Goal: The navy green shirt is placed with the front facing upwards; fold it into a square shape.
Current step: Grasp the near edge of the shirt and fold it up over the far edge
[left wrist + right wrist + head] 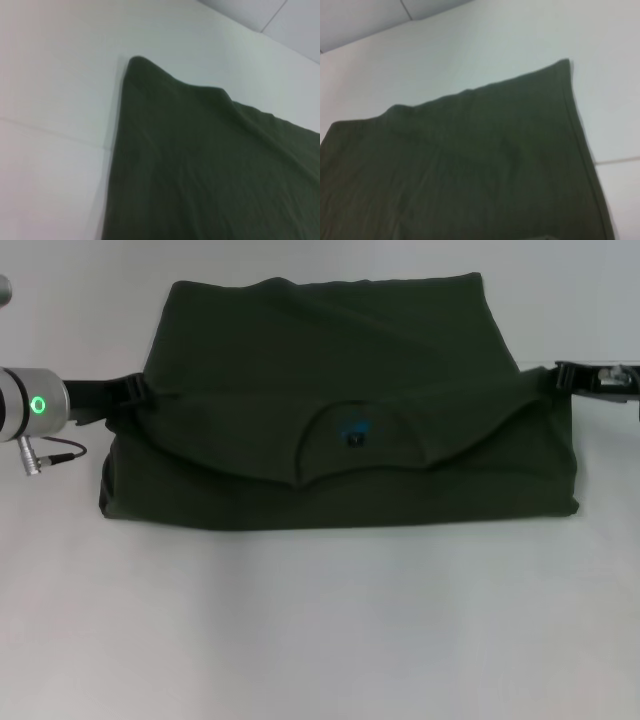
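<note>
The navy green shirt [330, 360] lies across the white table, folded over itself into a wide band, and the pink print is hidden. Its round neck with the small blue label [355, 430] sits in the middle of the upper layer. That layer's edge sags in a curve between the two arms. My left gripper [140, 392] is at the shirt's left edge and my right gripper [560, 376] at its right edge, each shut on a corner of the upper layer. The left wrist view shows dark cloth [200, 170] with one far corner, as does the right wrist view [470, 165].
A white table [320, 640] extends in front of the shirt and on both sides. The left arm's silver wrist with a green ring light [38, 405] and a cable sits at the left edge. A seam line crosses the table [50, 131].
</note>
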Controlling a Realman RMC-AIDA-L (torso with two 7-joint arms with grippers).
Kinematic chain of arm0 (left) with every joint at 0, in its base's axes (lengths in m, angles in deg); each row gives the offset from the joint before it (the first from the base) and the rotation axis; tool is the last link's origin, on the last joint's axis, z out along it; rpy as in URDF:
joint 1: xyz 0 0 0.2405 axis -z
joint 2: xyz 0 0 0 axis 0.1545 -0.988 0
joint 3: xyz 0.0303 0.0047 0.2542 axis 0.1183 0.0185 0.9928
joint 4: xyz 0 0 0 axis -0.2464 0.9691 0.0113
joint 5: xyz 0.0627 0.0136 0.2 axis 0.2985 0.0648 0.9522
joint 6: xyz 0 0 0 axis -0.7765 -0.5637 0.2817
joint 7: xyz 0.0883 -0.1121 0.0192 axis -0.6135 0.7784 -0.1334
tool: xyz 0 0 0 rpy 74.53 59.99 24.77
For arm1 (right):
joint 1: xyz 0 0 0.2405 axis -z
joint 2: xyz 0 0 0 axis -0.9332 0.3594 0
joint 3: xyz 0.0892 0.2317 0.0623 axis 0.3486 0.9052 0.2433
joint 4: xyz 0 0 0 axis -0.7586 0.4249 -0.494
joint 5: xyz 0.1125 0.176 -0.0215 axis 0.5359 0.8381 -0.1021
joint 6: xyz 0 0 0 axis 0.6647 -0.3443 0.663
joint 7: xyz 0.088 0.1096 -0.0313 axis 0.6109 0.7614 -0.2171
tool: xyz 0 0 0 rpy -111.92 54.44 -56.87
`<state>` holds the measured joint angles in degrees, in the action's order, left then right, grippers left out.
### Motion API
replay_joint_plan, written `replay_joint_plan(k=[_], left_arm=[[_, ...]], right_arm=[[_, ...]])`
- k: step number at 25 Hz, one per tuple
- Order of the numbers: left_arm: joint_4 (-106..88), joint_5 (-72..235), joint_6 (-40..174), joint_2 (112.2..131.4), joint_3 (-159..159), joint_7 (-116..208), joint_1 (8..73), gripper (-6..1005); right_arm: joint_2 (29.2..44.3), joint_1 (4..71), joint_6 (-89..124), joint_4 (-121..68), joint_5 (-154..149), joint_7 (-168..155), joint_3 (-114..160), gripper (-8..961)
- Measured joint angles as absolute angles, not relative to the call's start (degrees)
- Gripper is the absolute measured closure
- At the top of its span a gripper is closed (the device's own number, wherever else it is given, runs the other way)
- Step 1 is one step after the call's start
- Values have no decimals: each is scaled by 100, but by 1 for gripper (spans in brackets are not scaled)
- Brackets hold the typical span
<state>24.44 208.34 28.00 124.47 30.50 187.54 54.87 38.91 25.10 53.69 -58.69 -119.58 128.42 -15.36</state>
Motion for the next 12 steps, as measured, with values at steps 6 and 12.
replay_joint_plan(k=[6,12], left_arm=[[2472,20767,3046,12449,3060,18675,5537,968],[2470,20808,3247,12458,3063,18664,5677,967]], right_arm=[[3911,2388,4952,-5806,-11954,12913,-1600,909],[3928,2281,4711,-5782,-11954,12923,-1623,908]])
